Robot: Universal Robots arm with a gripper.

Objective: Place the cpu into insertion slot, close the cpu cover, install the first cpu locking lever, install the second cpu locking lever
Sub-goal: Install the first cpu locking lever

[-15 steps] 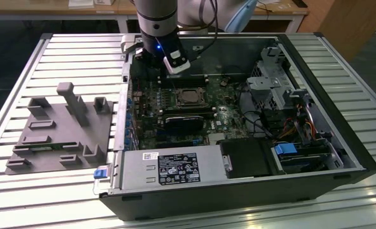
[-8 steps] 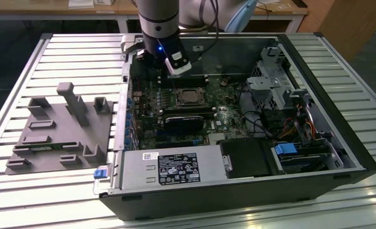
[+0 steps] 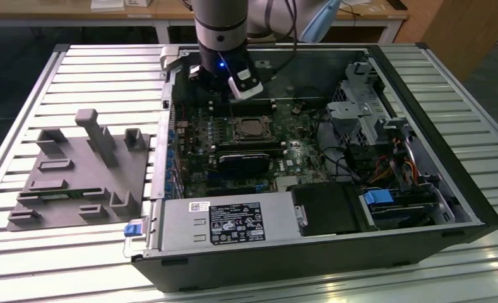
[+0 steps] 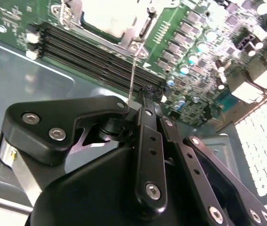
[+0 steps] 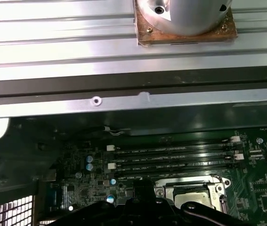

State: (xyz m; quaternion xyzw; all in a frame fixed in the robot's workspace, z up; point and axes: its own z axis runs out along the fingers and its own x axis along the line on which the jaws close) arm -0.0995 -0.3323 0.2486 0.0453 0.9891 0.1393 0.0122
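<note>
The cpu (image 3: 250, 129) lies in the insertion slot (image 3: 234, 120) on the green motherboard, its silvery top (image 4: 106, 13) framed by the cpu cover (image 4: 133, 36), which lies flat over it. A thin wire locking lever (image 4: 132, 70) runs from the socket's corner to my gripper (image 4: 144, 94). The black fingers (image 4: 148, 132) are shut, and the lever's free end meets them at the tip; I cannot tell whether it is pinched. The arm (image 3: 221, 38) stands over the board's far side. In the first wrist view the socket (image 5: 194, 200) sits just past the gripper (image 5: 138, 205).
Long black memory slots (image 4: 91, 52) run between socket and gripper. A black block (image 3: 244, 163), a power supply (image 3: 231, 221) and a drive cage (image 3: 367, 113) crowd the case. A grey fixture plate (image 3: 80, 170) lies on the slatted table at the exterior view's left.
</note>
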